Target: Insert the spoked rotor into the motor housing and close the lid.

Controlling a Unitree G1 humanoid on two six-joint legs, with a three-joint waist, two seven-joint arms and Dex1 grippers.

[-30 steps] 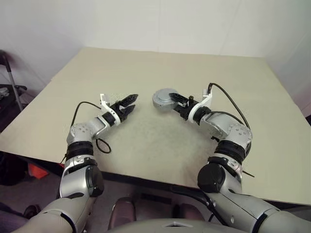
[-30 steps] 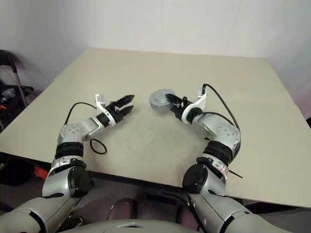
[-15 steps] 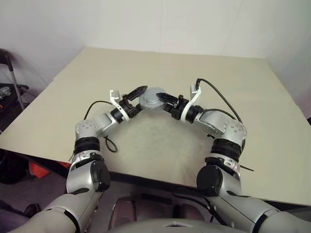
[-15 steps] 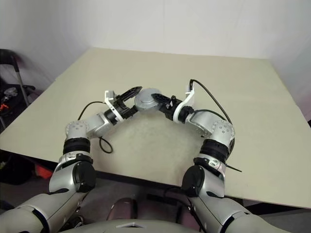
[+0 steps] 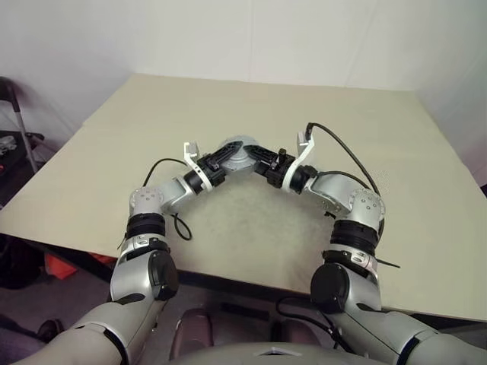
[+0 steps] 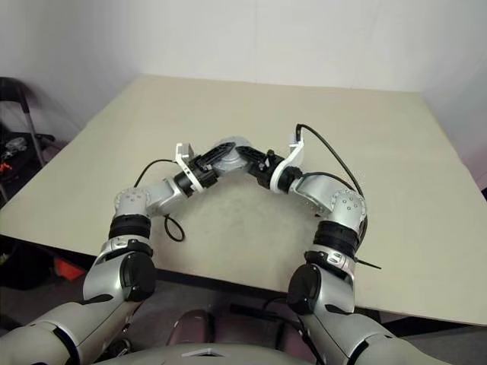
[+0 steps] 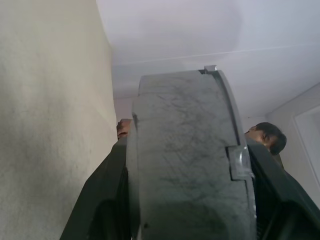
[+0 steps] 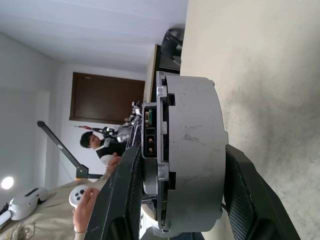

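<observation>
A grey round drum, the motor housing (image 5: pixel 237 147), is held flat above the middle of the table. My left gripper (image 5: pixel 220 158) is shut on it from the left, its fingers (image 7: pixel 102 200) pressing on both flat sides. From the right, my right gripper (image 5: pixel 259 157) is shut on the same housing (image 8: pixel 192 155), with one black finger (image 8: pixel 240 190) on each face. A notched grey rim (image 8: pixel 161 150) with a small plug socket lies against one face; I cannot tell whether it is the lid. The spoked rotor is hidden.
The beige table (image 5: pixel 304 228) stretches out beneath both arms. A dark chair frame (image 5: pixel 11 122) stands off its left edge. A person (image 8: pixel 100 145) is off to the side of the table, and a hand with a white controller (image 8: pixel 82 197) is nearby.
My right gripper carried the housing left towards the table's middle. My left gripper swung right to meet it and closed on its other side.
</observation>
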